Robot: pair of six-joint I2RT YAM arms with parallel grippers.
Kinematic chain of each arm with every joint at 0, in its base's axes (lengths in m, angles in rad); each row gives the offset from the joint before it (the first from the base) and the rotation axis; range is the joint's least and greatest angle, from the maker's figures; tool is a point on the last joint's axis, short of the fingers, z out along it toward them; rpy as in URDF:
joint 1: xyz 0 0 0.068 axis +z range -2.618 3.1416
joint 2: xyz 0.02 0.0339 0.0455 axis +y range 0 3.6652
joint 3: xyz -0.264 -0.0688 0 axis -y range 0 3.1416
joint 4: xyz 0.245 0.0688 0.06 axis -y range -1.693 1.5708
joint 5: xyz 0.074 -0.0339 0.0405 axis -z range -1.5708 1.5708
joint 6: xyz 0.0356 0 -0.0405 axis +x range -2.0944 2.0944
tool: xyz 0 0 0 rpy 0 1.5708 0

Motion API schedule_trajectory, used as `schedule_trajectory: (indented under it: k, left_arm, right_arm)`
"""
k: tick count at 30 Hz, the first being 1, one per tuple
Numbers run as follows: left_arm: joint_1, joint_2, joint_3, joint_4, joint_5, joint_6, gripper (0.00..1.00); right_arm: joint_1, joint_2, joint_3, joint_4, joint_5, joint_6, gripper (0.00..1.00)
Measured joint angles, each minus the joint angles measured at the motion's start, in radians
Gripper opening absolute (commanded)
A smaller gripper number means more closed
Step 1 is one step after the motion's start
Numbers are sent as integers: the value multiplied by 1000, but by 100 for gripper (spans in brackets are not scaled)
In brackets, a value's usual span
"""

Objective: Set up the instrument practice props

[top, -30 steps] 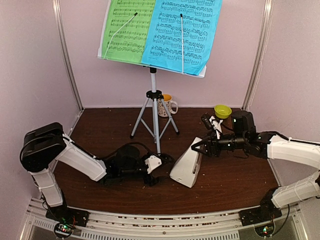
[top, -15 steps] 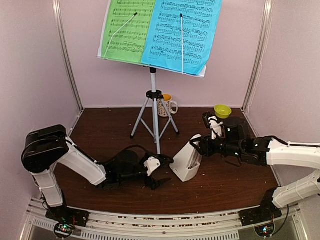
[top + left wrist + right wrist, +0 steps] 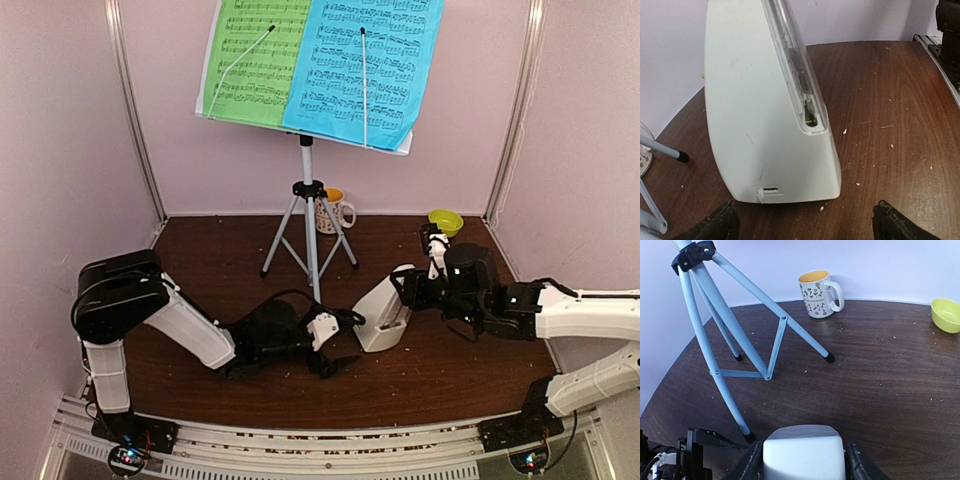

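Observation:
The white music stand on its silver tripod point(image 3: 308, 200) stands at the back. It holds the green sheet point(image 3: 255, 60) and the blue sheet point(image 3: 370, 60). The white pyramid metronome point(image 3: 383, 318) leans on the table right of the tripod. My right gripper point(image 3: 408, 288) is shut on its narrow top, which fills the space between the jaws in the right wrist view point(image 3: 804, 450). My left gripper point(image 3: 335, 345) is open and low at the metronome's wide end. In the left wrist view the metronome point(image 3: 755, 115) with its clear cover point(image 3: 795, 75) lies just ahead of my open gripper point(image 3: 805, 225).
A patterned mug point(image 3: 335, 212) with an orange inside stands behind the tripod. A lime-green bowl point(image 3: 445, 222) sits at the back right. The tripod legs point(image 3: 720, 325) spread just beyond the metronome. Pale crumbs are scattered over the dark wooden table point(image 3: 200, 270).
My right gripper has drawn the metronome's top back and down a little. My left arm has slid right, up to the metronome's base.

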Motion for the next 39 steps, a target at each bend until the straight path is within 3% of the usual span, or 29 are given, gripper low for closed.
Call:
schedule_trajectory:
  k: [10, 19, 33, 39]
  left_arm:
    - [23, 86, 102, -15, 47, -19, 95]
    - [34, 138, 176, -52, 49, -34, 89]
    - [34, 157, 205, -72, 47, -39, 67]
    - [34, 159, 205, -72, 46, -41, 63]
  right_arm:
    - [6, -13, -2, 1, 53, 39, 0]
    - [7, -16, -4, 0, 77, 50, 0]
    - [7, -16, -16, 0, 98, 67, 0]
    - [7, -16, -17, 0, 100, 70, 0]
